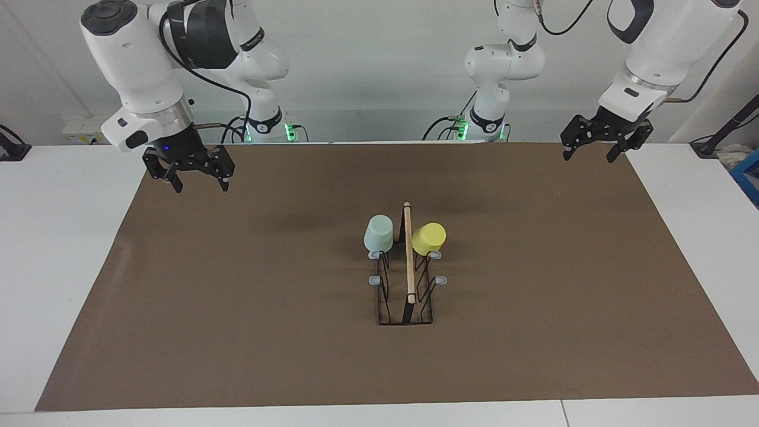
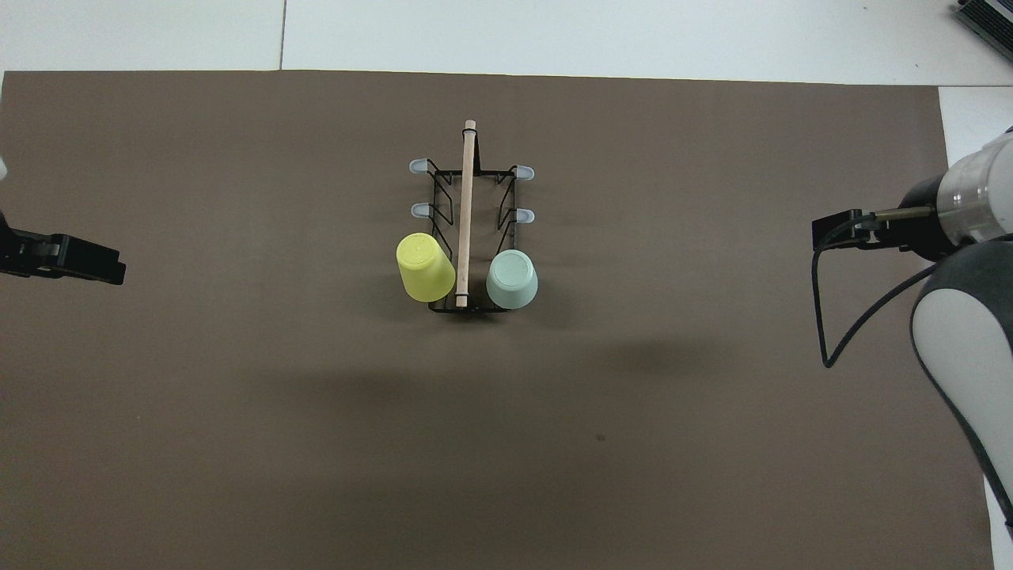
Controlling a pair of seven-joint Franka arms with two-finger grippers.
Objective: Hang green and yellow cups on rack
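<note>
Overhead view shows green cup [image 2: 512,279] and yellow cup [image 2: 424,267] already hung on the rack [image 2: 467,214] at its 6 o'clock end, left gripper [image 1: 598,142] and right gripper [image 1: 193,169] both open, empty, raised over the mat's side edges.

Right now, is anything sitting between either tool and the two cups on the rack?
Nothing visible does. The green cup and yellow cup already hang upside down on the rack, on the pegs nearest the robots. Only bare brown mat lies between them and the left tool and right tool, both open, waiting over its edges.
</note>
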